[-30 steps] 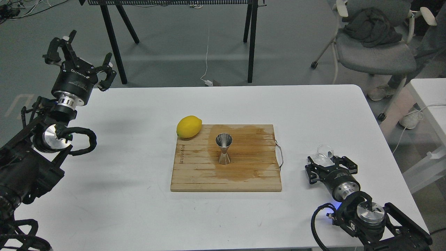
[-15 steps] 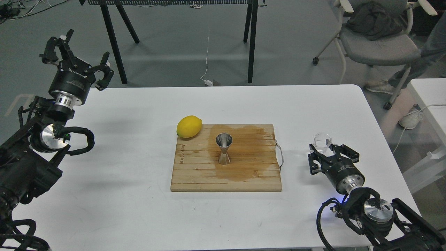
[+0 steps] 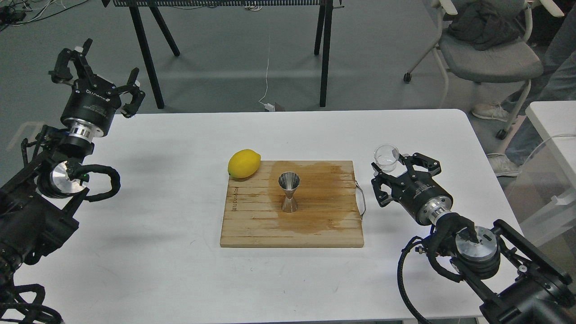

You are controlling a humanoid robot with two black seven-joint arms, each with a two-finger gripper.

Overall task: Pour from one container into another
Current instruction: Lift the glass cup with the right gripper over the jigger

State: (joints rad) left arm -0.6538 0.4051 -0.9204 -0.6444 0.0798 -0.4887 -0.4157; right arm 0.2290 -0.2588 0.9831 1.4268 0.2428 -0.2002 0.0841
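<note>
Cup (image 3: 386,157) sat upright in the right pincer (image 3: 390,173), fingers closed around it, held above the bench (image 3: 157,216) just right of the board (image 3: 252,225). Right arm reached in from lower right, wrist angled up-left. Jigger (image 3: 289,192) stood upright mid-board, well apart from the cup. Left pincer (image 3: 94,74) was raised at far left, fingers spread wide, holding nothing.

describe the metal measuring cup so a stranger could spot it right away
On the white table lies a wooden cutting board. The jigger stands upright near its middle on a damp stain, the only shiny hourglass-shaped steel piece, unlike the yellow lemon.
</note>
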